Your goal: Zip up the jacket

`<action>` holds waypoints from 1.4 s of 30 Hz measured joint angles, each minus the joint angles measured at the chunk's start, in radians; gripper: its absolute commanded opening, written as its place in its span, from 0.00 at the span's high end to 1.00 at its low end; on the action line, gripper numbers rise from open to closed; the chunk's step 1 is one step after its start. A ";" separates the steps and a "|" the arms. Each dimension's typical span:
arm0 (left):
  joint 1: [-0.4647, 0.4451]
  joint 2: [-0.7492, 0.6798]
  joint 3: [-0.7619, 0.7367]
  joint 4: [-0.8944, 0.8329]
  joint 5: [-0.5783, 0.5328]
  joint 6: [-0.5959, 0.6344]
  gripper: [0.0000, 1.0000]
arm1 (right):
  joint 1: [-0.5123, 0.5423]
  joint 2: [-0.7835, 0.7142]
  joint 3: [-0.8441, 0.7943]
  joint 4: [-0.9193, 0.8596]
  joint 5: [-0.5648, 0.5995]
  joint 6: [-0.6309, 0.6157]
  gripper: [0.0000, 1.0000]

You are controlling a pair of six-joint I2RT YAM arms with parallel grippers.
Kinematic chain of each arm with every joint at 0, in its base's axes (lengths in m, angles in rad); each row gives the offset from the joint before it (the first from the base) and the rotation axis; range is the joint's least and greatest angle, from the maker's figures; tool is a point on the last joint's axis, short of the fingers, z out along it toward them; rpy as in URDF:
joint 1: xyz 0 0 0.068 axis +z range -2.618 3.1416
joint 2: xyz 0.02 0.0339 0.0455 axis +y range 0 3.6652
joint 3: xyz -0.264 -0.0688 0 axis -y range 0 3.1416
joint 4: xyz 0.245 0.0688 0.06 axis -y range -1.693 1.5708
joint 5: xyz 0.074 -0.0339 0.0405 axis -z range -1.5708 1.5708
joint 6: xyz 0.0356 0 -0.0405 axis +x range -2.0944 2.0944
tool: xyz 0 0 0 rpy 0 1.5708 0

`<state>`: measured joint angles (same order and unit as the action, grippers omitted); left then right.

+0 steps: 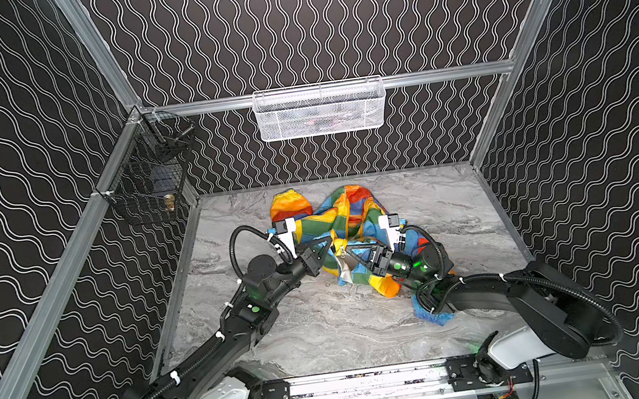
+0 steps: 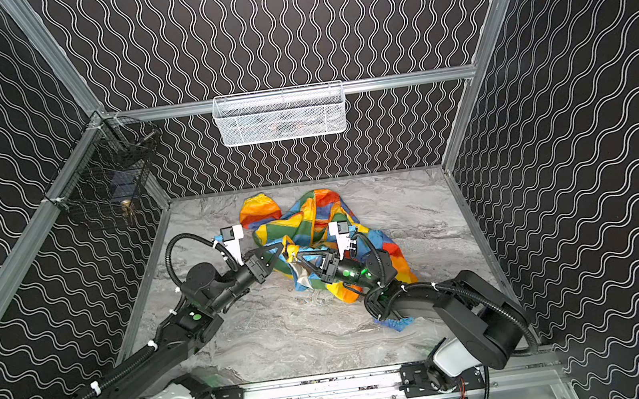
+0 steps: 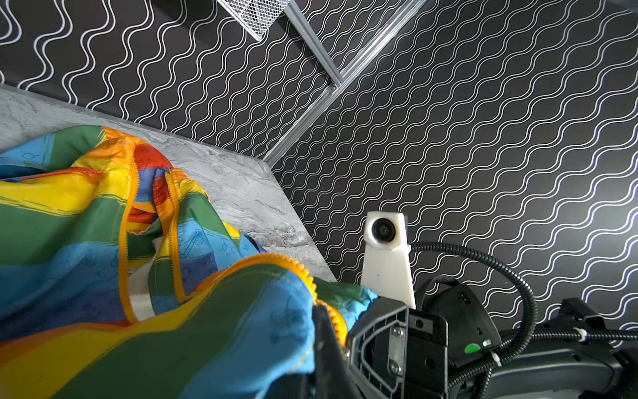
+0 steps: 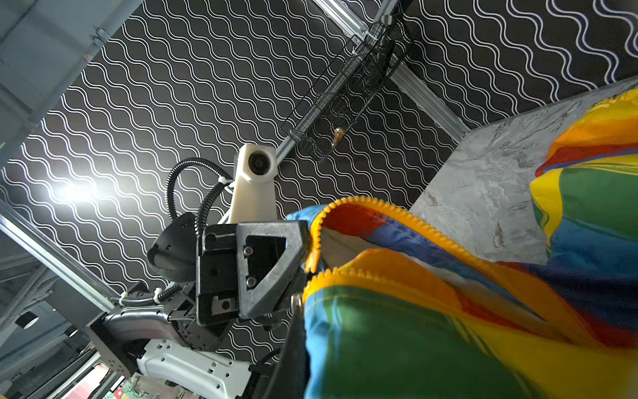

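The jacket [image 1: 336, 211] [image 2: 303, 219], striped in rainbow colours, lies crumpled on the marble table, with its front edges lifted near the middle. My left gripper [image 1: 329, 242] [image 2: 280, 248] is shut on one orange zipper edge [image 3: 286, 262]. In the left wrist view the gripper [image 3: 322, 311] pinches the toothed band. My right gripper [image 1: 347, 249] [image 2: 299, 257] faces it a short way apart, shut on the other zipper edge [image 4: 379, 203]. A small metal piece shows at the right gripper's tip [image 4: 296, 300]. White lining shows between the two open bands.
A white mesh basket [image 1: 319, 109] hangs on the back wall and a black wire basket [image 1: 147, 181] on the left wall. A blue sleeve end [image 1: 438, 315] lies under my right arm. Bare marble table [image 1: 326, 325] stretches toward the front rail.
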<state>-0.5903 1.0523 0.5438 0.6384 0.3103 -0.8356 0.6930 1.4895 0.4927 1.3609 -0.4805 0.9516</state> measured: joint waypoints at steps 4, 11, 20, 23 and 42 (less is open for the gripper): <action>-0.001 0.012 0.000 0.024 0.002 -0.003 1.00 | 0.000 0.016 0.009 0.015 -0.003 0.009 1.00; -0.006 0.027 0.000 0.045 0.008 -0.011 1.00 | 0.000 0.031 0.025 0.021 -0.003 0.010 1.00; -0.018 0.039 0.003 0.069 0.008 -0.025 1.00 | 0.000 0.034 0.026 0.026 0.002 0.009 1.00; -0.019 0.039 0.003 0.077 0.008 -0.025 1.00 | 0.000 0.034 0.025 0.028 0.009 0.009 1.00; -0.035 0.034 -0.018 0.108 -0.018 -0.049 1.00 | 0.001 0.050 0.023 0.066 0.026 0.024 1.00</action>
<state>-0.6258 1.0866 0.5255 0.7464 0.2920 -0.8845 0.6937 1.5394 0.5152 1.4273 -0.4541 0.9760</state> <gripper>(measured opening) 0.058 0.053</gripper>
